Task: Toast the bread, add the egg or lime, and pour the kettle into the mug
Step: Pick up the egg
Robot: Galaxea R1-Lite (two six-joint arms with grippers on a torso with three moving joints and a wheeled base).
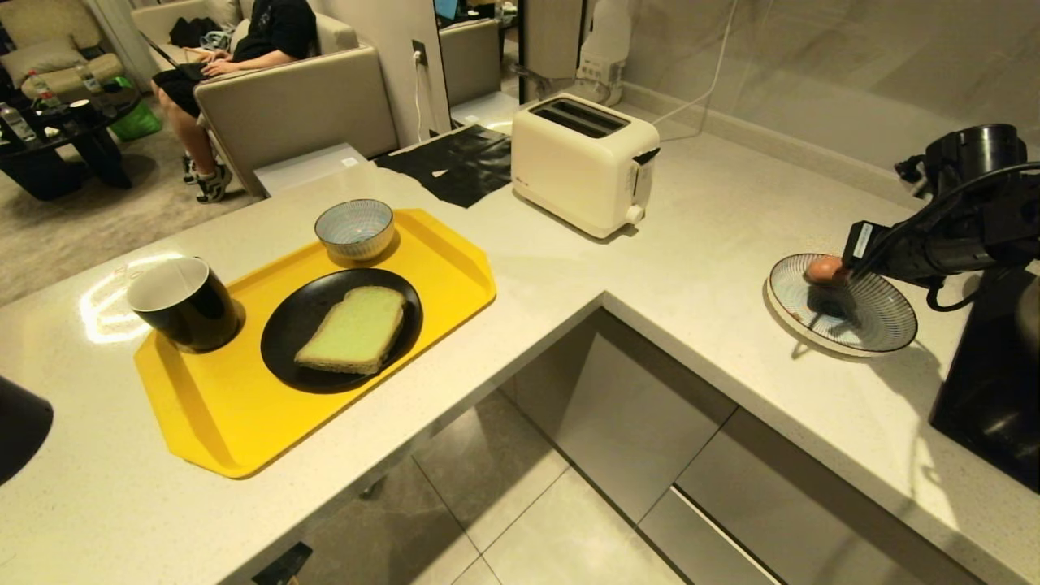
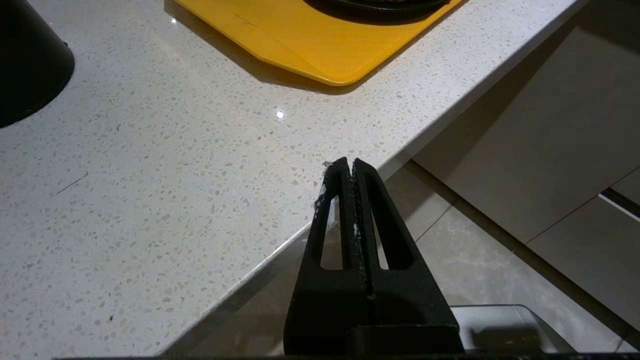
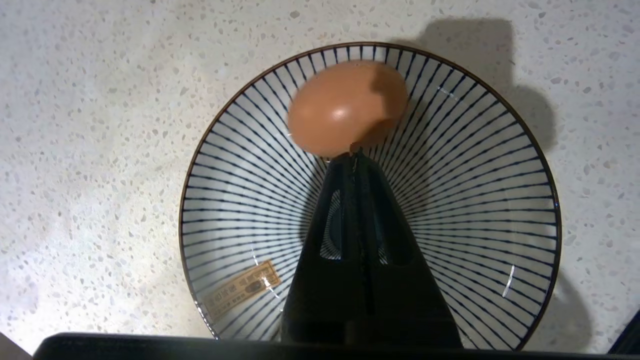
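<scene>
A tan sticker (image 3: 242,290) with unreadable print shows only in the right wrist view — inside the striped dish (image 3: 500,210), where the egg (image 3: 345,107) lies at twelve o'clock, just beyond the closed, empty right claw (image 3: 355,152). The left claw (image 2: 348,165) — pinched shut, empty — hangs at the bench (image 2: 150,200) edge.

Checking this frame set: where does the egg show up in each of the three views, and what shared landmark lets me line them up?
Head view: the egg lies at the far right, on the striped plate's left side, beside the right tool.
Left wrist view: not in it.
Right wrist view: the egg sits upper centre, just past the shut tool's tip.
Shared landmark: the striped plate.
</scene>
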